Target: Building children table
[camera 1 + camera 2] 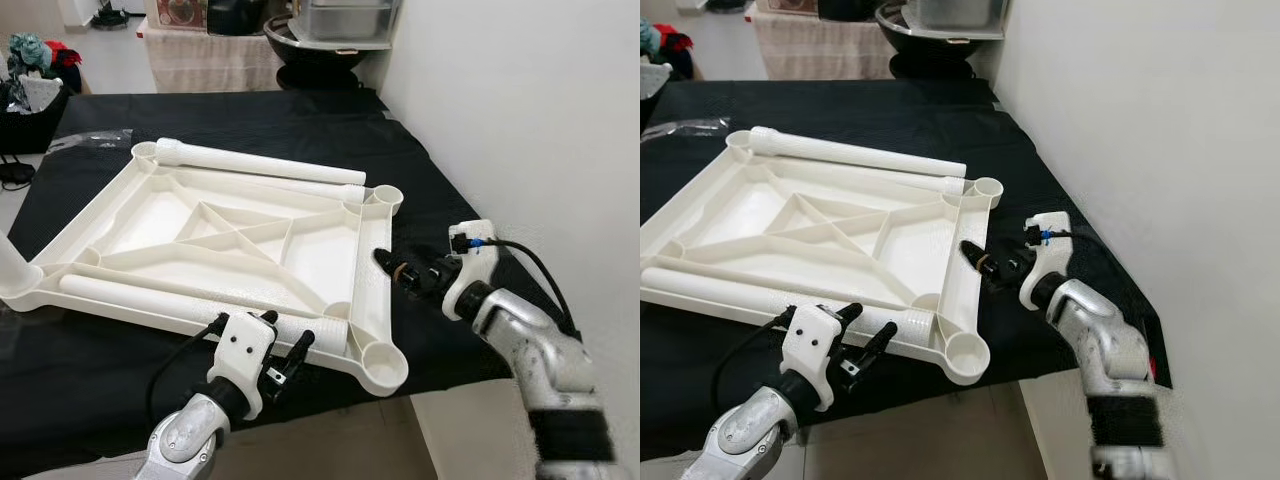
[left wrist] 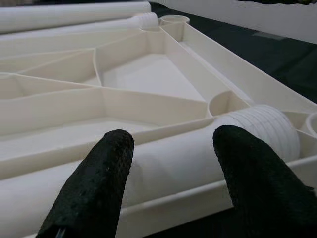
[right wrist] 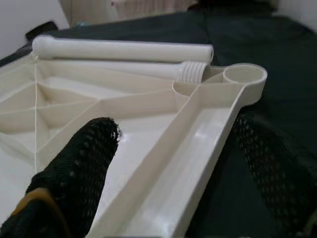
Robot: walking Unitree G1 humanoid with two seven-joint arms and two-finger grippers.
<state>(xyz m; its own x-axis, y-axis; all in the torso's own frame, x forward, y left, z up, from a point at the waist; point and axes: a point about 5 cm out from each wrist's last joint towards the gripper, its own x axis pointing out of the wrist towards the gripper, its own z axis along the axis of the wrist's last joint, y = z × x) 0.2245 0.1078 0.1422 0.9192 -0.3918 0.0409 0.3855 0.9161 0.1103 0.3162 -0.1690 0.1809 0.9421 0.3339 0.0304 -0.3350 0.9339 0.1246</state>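
Note:
A white plastic table top point(image 1: 320, 255) lies upside down on a black-covered surface, ribs up, with round sockets at its corners point(image 1: 385, 197). Two white leg tubes rest along its far edge and another point(image 1: 180, 298) along its near edge, threaded end toward the near right socket point(image 1: 383, 368). My left gripper point(image 1: 287, 335) is open just in front of that threaded end; in the left wrist view its fingers point(image 2: 99, 178) flank the tube point(image 2: 188, 158). My right gripper point(image 1: 390, 265) is open at the right side rail point(image 3: 198, 144), one finger point(image 3: 84, 163) on each side.
A white wall point(image 1: 520, 120) runs close along the right. The black cover ends at the near edge point(image 1: 330, 405) above a beige floor. Another white tube point(image 1: 10, 260) rises at the table top's left corner. A dark bag point(image 1: 35, 90) and a shelf with metal bowls point(image 1: 330, 30) stand behind.

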